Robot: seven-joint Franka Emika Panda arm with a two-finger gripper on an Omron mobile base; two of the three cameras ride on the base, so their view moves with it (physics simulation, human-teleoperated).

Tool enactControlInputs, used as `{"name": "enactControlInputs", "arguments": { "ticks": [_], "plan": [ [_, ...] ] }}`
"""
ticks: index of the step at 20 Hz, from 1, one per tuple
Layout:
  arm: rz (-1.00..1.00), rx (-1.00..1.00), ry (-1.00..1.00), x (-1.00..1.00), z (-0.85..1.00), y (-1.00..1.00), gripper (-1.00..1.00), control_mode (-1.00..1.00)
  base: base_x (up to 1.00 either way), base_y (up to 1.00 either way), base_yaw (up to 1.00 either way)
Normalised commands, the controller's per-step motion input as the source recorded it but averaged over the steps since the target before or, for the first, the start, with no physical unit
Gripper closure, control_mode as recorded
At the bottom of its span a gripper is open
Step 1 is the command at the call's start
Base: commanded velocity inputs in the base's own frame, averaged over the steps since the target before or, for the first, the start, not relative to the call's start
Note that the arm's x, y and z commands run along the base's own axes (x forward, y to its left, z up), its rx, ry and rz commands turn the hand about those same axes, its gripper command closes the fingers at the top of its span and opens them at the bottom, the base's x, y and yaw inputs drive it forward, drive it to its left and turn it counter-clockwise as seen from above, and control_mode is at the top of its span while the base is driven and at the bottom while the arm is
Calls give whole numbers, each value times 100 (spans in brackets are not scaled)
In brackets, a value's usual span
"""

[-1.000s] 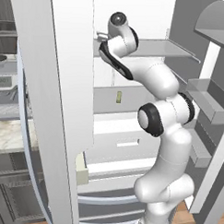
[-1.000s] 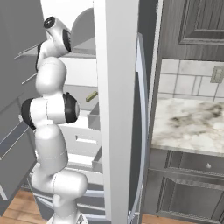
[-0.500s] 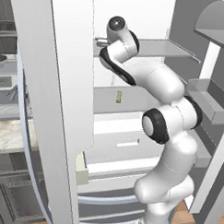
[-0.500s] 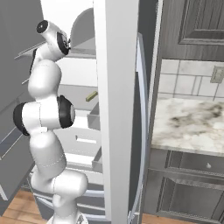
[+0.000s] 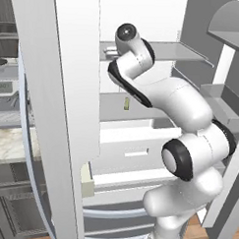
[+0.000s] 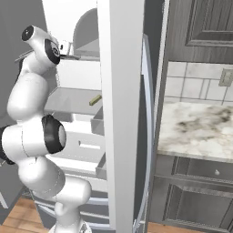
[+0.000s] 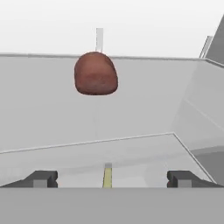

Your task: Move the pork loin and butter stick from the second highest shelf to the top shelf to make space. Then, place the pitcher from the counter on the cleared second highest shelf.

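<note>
The reddish-brown pork loin (image 7: 96, 73) sits on the top shelf (image 7: 43, 113), well ahead of my gripper (image 7: 112, 179). The gripper is open, with nothing between its fingers. It hovers at the front edge of the top shelf (image 5: 183, 53). Below that edge, the pale yellow butter stick (image 7: 107, 177) lies on the second highest shelf (image 7: 144, 157). From the base, the butter stick (image 5: 126, 103) lies mid-shelf on the second highest shelf (image 5: 146, 107), under my gripper (image 5: 110, 52). The butter stick (image 6: 94, 100) shows from the right too. The pitcher is out of view.
The open fridge door (image 5: 59, 89) stands close on the left of the arm, and the other door with its bins (image 5: 225, 104) on the right. White drawers (image 5: 135, 151) sit below the shelves. The marble counter (image 6: 195, 132) runs right of the fridge.
The hand has drawn back a little from the top shelf while the elbow swung outward. The pork loin and the butter stick have not moved.
</note>
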Motion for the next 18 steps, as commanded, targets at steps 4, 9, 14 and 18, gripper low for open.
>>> {"name": "enactControlInputs", "arguments": {
  "ticks": [4,9,14,18],
  "plan": [
    [0,-8,6,-89,0,0,-100,-100,0,0,0],
    [0,-2,13,-88,-7,0,-100,-100,0,0,0],
    [0,0,23,-83,-29,-2,-100,-100,0,0,0],
    [0,0,14,-44,-49,-6,-100,-100,0,0,0]
  ]
}}
